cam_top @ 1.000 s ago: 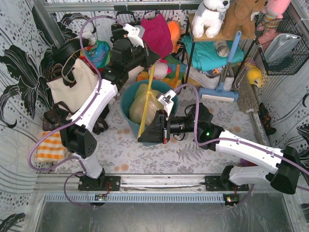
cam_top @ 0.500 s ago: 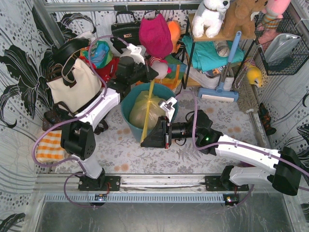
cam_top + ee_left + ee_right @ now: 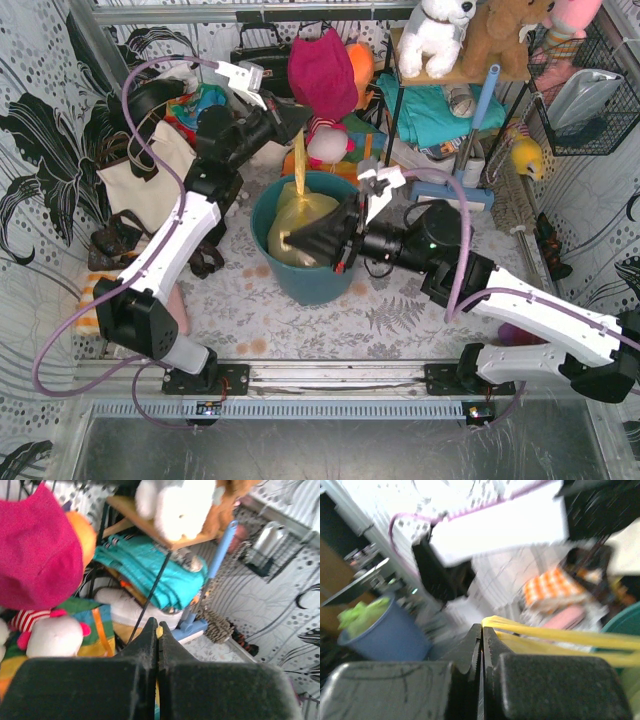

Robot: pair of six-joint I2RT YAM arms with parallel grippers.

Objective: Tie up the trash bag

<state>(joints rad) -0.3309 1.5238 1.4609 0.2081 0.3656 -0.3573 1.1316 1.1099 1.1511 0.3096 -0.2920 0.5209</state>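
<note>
The trash bag point(image 3: 305, 212), translucent yellow-green, sits in the teal round bin point(image 3: 300, 285). One long yellow strip point(image 3: 298, 165) runs from the bag up to my left gripper point(image 3: 302, 120), which is shut on its end above the bin's far rim. In the left wrist view the left gripper point(image 3: 157, 625) is closed with a yellow sliver point(image 3: 159, 634) between the jaws. My right gripper point(image 3: 290, 240) is shut on a second strip at the bag's near left side. In the right wrist view the right gripper point(image 3: 482, 626) pinches the yellow strip point(image 3: 560, 637), which stretches off to the right.
A cream tote bag point(image 3: 150, 180) stands left of the bin. Plush toys, a magenta cloth point(image 3: 325, 70) and a black handbag crowd the back. A wire shelf point(image 3: 440, 110) with teal fabric and a blue brush point(image 3: 470, 150) stands at the back right. An orange checked cloth point(image 3: 100, 305) lies at the left.
My left gripper has risen and swung back-left, drawing its strip up taut. My right gripper has moved from the bin's front up over the bag, still holding its strip.
</note>
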